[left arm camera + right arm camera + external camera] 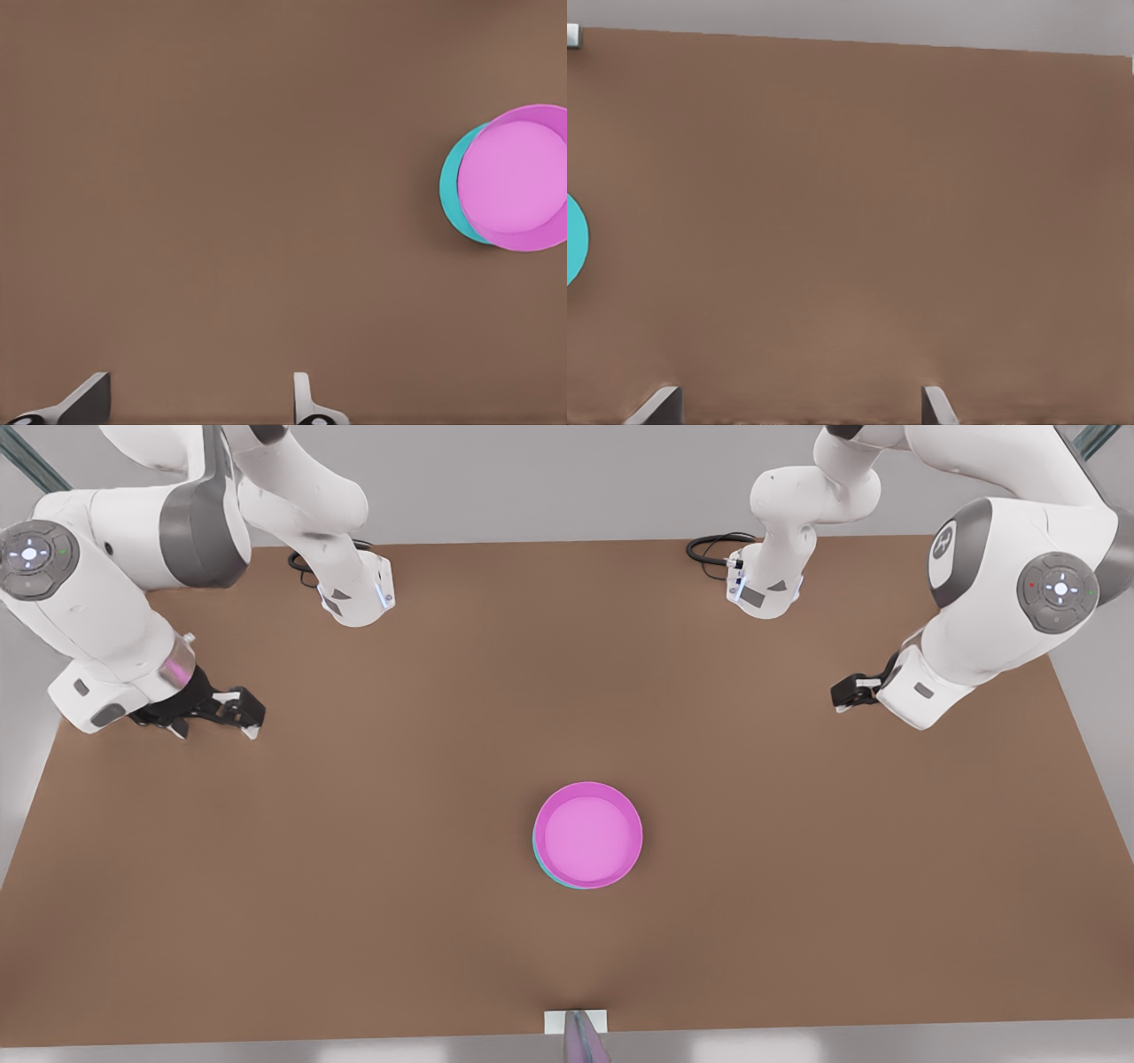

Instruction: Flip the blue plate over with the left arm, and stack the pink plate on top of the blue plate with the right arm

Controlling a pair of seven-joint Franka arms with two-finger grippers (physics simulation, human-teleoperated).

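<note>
The pink plate (588,834) (518,177) rests rim up on the blue plate (538,861) (454,190), set slightly off-centre so a turquoise crescent shows on one side. The stack lies on the brown table, a little toward the front view's right of centre. My right gripper (248,713) (797,409), with the pink wrist band, hovers open and empty at the front view's left. My left gripper (846,691) (197,407) hovers open and empty at the front view's right. Both are well away from the plates. A turquoise arc of the blue plate (571,239) shows in the right wrist view.
The two arm bases (354,593) (762,589) stand at the table's back edge with black cables (713,545) beside them. A small white and grey fixture (576,1027) sits at the table's front edge. Bare brown table (399,921) surrounds the stack.
</note>
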